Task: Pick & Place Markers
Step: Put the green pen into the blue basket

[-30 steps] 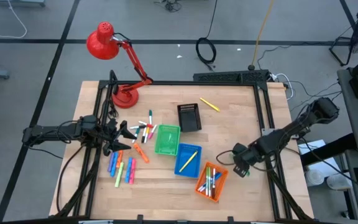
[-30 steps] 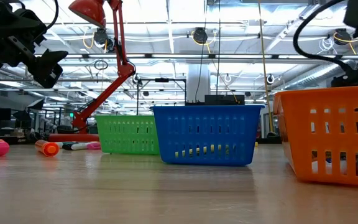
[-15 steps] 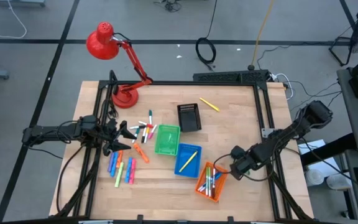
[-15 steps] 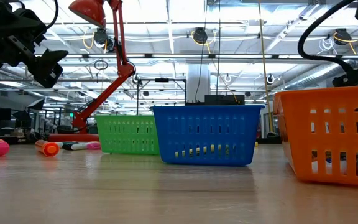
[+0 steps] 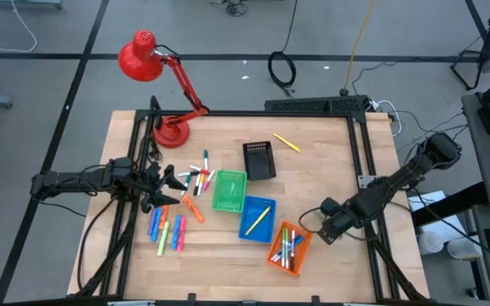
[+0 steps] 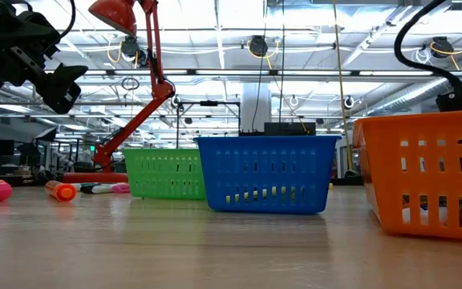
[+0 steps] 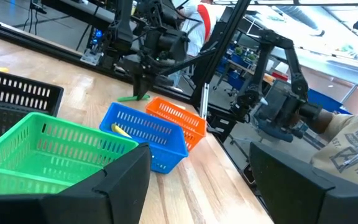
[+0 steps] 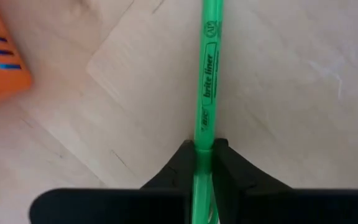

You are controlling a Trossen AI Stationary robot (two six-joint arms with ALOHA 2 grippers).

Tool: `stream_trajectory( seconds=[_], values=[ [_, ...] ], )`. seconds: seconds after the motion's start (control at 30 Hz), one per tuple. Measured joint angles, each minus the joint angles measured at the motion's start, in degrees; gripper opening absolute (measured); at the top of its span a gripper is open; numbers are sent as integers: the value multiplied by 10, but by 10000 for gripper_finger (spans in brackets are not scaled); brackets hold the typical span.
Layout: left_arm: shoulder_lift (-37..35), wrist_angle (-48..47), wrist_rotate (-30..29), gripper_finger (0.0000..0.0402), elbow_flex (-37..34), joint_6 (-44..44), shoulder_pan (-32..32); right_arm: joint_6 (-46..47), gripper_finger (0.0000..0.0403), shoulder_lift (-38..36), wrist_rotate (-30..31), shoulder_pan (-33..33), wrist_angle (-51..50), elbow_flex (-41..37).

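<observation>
Several markers (image 5: 196, 180) lie loose on the table's left half, and more lie nearer the front (image 5: 167, 229). My left gripper (image 5: 175, 180) hovers open beside them; it also shows in the left wrist view (image 7: 197, 186) and the low view (image 6: 54, 80). My right gripper (image 5: 323, 223) is shut on a green marker (image 8: 205, 74) just right of the orange basket (image 5: 289, 246), which holds several markers. A yellow marker (image 5: 259, 217) lies in the blue basket (image 5: 243, 228). Another yellow marker (image 5: 286, 143) lies at the far side. My right gripper pinches the green marker's barrel (image 8: 202, 134) between its two fingers, and the marker runs on past them on both sides. In the right wrist view the fingers come from above and the marker (image 7: 131, 98) lies about level, low over the table. Whether it touches the table, I cannot tell.
A green basket (image 5: 229, 191) and a black basket (image 5: 259, 160) stand mid-table. A red desk lamp (image 5: 156, 64) stands on the far left corner. A black frame (image 5: 360, 153) runs along the table's edges. Bare wood lies between the baskets and the right edge.
My right gripper, now shut on the green marker, has shifted a little toward the orange basket and then back a little toward the table's right edge.
</observation>
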Motion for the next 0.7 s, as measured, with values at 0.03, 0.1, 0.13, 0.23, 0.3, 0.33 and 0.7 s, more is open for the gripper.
stream_trajectory(
  seconds=[0.03, 0.1, 0.13, 0.23, 0.3, 0.33, 0.7],
  values=[
    [0, 0, 0, 274, 0, 0, 0, 0, 19, -20, 13, 0, 0, 0],
    [0, 0, 0, 274, 0, 0, 0, -1, 19, -57, 60, 0, -6, -2],
    [0, 0, 0, 274, 0, 0, 0, -2, 19, -74, 96, -1, -8, -3],
    [0, 0, 0, 274, 0, 1, 0, -4, 19, -124, 172, -2, 11, -2],
    [0, 0, 0, 274, 0, 0, 0, -18, 19, -147, 201, -1, 32, -2],
    [0, 0, 0, 273, 0, 1, 0, -33, 19, -156, 220, -1, 50, -2],
    [0, 0, 0, 273, 0, 1, 0, -350, 22, -97, 314, -22, 564, -20]
  ],
)
